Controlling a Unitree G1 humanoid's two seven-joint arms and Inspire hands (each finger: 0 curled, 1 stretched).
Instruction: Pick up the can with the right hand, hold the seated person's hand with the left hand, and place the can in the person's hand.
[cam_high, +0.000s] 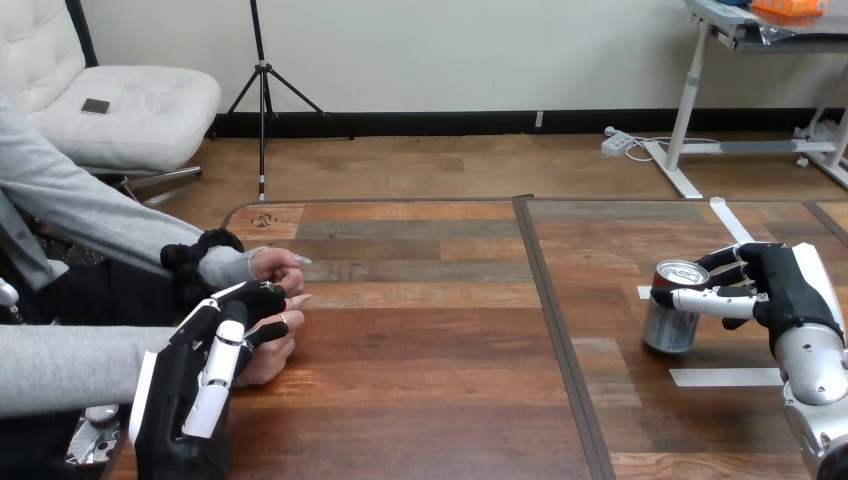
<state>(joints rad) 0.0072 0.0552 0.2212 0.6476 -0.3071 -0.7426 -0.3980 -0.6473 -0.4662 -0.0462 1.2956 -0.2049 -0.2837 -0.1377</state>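
A silver can (668, 318) stands on the right side of the wooden table (430, 340), leaning slightly. My right hand (785, 290) is at its right side, with the thumb across the can's front and the fingers (722, 262) curled behind its top. At the left, the person's hand nearer me (276, 352) rests on the table edge, and their other hand (276, 266) lies just beyond it. My left hand (195, 395) reaches up from below. Its nearly straight fingers (232, 335) lie over the nearer hand and do not clasp it.
A dark seam (553, 320) runs front to back where two tabletops meet, left of the can. White tape strips lie on the right tabletop, one (725, 377) in front of the can and one (731, 222) behind it.
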